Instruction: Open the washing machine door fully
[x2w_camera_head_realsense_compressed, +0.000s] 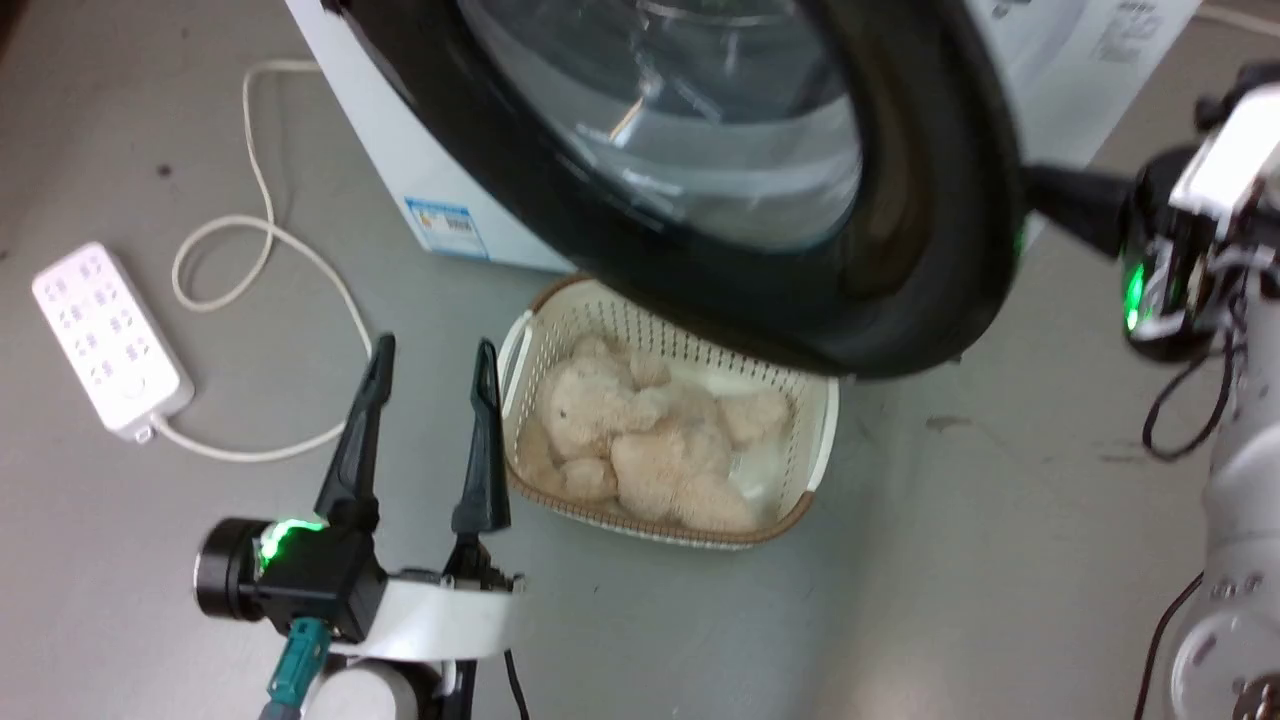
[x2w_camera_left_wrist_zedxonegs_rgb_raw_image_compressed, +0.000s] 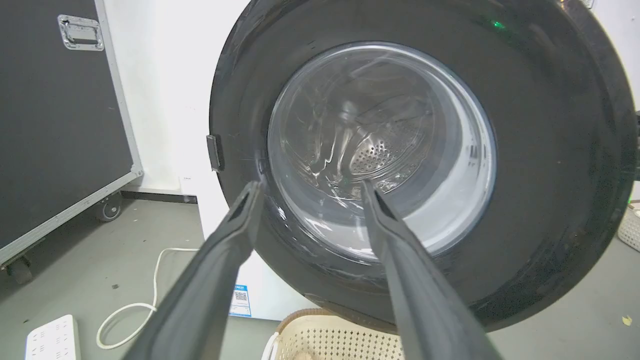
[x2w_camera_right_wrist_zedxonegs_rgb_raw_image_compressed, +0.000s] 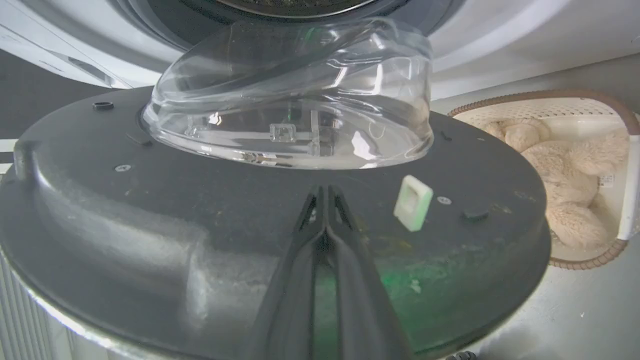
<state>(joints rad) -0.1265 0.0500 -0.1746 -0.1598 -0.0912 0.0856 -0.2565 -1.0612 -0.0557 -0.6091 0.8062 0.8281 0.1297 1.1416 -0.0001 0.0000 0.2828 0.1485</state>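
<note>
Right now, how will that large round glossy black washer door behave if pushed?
Likely rigid: the glossy black door looks thick and moulded. Probably heavy, given its bulging clear glass bowl. The right gripper may slip on smooth plastic.

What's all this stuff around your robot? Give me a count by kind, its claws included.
Washing machine: 1
Laundry basket: 1
Plush toy: 1
Power strip: 1
Wheeled black case: 1
Grippers: 2, left gripper and right gripper
Total: 7
</note>
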